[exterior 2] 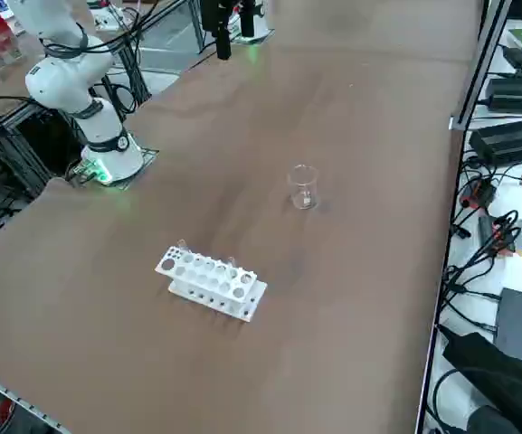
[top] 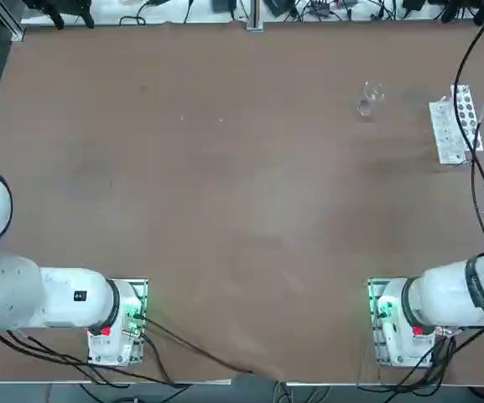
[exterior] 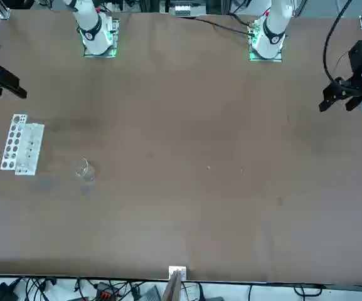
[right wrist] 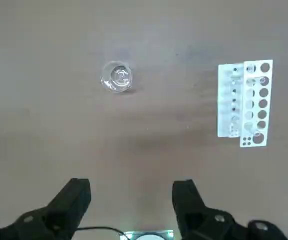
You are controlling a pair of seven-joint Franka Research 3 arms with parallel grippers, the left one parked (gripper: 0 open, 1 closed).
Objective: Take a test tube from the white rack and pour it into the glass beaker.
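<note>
From overhead we see the white rack (top: 455,124) at the table's (top: 225,185) far right, the glass beaker (top: 370,96) near its left; from the side both stand upright, apart; at the wrist our right gripper (right wrist: 131,192) hangs above bare table, its 2 fingers spread wide, holding nothing

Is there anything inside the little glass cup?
The little glass cup looks empty: from above you see only its clear round bottom on the brown table. It stands apart from the white rack. Clear liquid would be hard to spot. The open claw hangs high above, holding nothing.
</note>
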